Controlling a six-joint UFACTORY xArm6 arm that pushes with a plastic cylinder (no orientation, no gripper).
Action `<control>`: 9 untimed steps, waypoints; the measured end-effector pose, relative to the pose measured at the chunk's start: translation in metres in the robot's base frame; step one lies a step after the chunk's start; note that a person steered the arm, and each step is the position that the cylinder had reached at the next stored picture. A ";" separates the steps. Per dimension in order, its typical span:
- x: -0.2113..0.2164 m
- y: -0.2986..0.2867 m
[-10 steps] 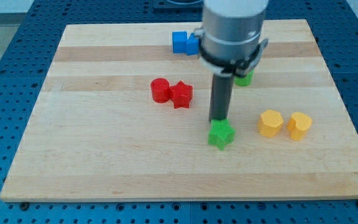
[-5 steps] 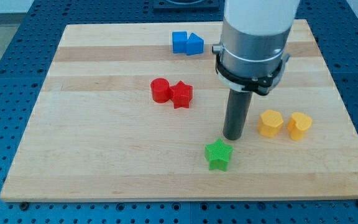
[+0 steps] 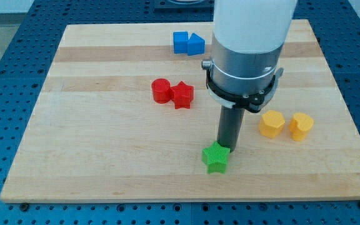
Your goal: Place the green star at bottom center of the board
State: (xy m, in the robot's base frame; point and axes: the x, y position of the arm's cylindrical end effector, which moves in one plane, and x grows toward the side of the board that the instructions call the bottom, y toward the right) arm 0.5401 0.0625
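Green star (image 3: 215, 159) lies low on the wooden board (image 3: 105, 156), slightly right of its middle, near the bottom edge. My tip (image 3: 228, 149) touches the star's upper right side; the arm carries no gripper, only the dark rod, holding nothing. Red cylinder (image 3: 160, 90) and red star (image 3: 182, 95) sit together, well apart toward the upper left.
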 end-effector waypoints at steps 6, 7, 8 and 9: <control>0.030 -0.026; 0.030 -0.040; 0.030 -0.031; 0.029 0.027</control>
State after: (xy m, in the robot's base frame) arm 0.5692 0.0893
